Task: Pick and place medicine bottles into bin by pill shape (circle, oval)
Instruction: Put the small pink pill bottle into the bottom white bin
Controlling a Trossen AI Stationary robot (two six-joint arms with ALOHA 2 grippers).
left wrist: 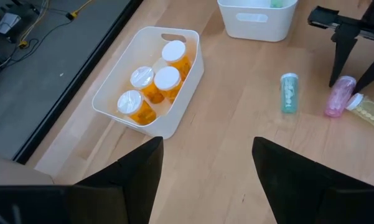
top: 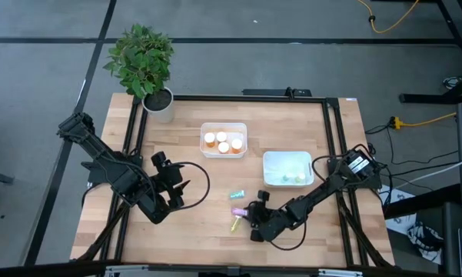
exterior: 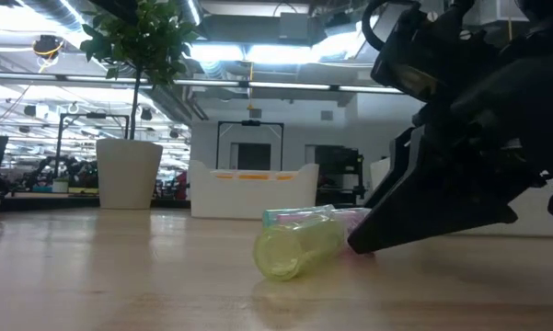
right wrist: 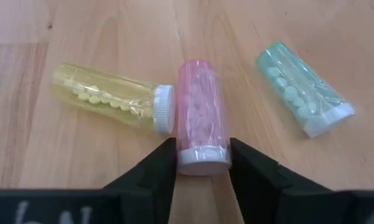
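Your right gripper has its fingers closed in on the cap end of the pink bottle, one finger touching each side, with the bottle lying flat on the table. The right arm reaches low across the table from its right edge, the gripper tilted down to the wood.

Just beside the pink bottle lies the yellow bottle, its white cap nearly touching the pink one. The teal bottle lies near the pink bottle on its other side, apart from it.

Well beyond the pink bottle, one white bin holds four orange bottles with white caps, and the other white bin holds pale green ones.

Your left gripper hangs partly open and empty, well left of the pink bottle, above bare wood.
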